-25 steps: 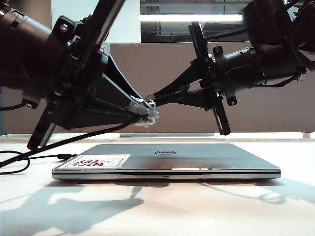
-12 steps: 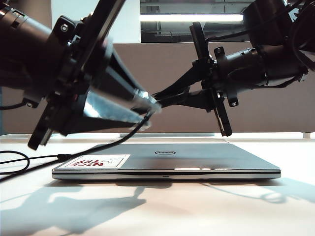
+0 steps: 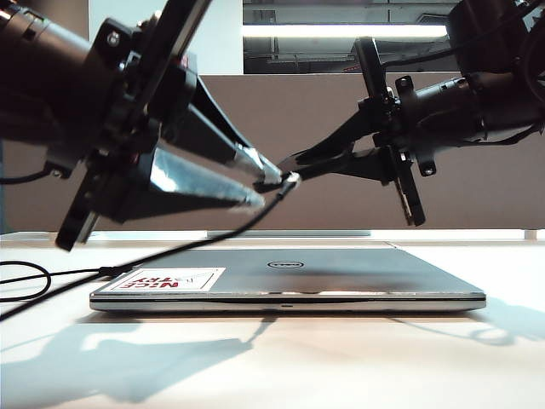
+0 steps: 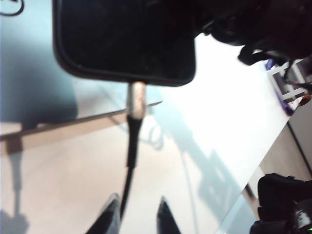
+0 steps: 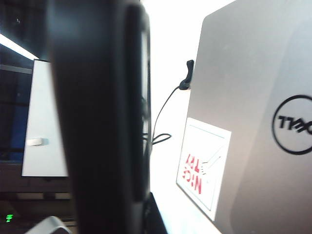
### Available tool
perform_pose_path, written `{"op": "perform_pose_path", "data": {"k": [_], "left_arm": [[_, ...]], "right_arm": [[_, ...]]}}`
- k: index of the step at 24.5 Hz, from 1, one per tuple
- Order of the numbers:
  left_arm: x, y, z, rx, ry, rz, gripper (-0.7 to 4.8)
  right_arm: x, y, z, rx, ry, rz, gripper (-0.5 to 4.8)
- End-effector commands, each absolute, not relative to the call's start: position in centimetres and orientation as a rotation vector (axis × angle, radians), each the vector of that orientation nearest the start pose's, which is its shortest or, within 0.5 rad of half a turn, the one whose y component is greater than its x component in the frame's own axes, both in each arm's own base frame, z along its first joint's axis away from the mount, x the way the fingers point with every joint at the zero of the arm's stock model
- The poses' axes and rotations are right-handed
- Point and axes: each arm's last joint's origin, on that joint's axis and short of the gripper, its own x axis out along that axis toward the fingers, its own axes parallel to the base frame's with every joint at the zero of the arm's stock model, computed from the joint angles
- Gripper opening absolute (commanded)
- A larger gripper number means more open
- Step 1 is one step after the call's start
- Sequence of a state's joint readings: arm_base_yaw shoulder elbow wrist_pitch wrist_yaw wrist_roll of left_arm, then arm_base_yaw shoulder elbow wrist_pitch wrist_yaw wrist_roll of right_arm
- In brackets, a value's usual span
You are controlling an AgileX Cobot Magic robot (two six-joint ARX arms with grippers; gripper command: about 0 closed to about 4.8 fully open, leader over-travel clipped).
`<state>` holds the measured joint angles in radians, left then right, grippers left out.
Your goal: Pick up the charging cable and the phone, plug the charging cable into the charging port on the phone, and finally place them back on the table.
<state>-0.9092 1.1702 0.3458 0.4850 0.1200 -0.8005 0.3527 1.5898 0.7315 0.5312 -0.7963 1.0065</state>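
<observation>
In the left wrist view the black phone hangs in the air with the charging cable's silvery connector plugged into its edge. The black cord runs from there down between my left gripper's open fingertips, close to one and gripped by neither. My left gripper hovers open above the laptop's left half, just left of the plug. My right gripper reaches in from the right, shut on the phone, which fills that wrist view edge-on. The cable slopes down to the table.
A closed silver Dell laptop with a red-lettered sticker lies right below both grippers. Another black cord with a black plug loops on the left. A grey-brown divider panel stands behind.
My left gripper has opened and let go of the cable's connector. The right gripper has shifted right and slightly up with the phone, drawing the plugged cable along.
</observation>
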Motion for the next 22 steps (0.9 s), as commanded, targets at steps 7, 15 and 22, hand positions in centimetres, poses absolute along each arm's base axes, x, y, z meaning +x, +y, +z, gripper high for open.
{"op": "perform_pose_path", "data": {"k": [7, 15, 22], "left_arm": [[13.4, -17.8, 18.9, -0.587, 0.587, -0.886, -0.06], [15.8, -17.7, 21.3, -0.572, 0.590, -0.797, -0.06], [17.2, -17.7, 23.5, -0.444, 0.531, -0.786, -0.06]], "right_arm": [[28.9, 11.2, 20.8, 0.903, 0.799, 0.865, -0.06], [28.6, 6.8, 21.3, 0.865, 0.806, 0.721, -0.06], [28.3, 1.5, 20.9, 0.857, 0.822, 0.578, -0.06]]}}
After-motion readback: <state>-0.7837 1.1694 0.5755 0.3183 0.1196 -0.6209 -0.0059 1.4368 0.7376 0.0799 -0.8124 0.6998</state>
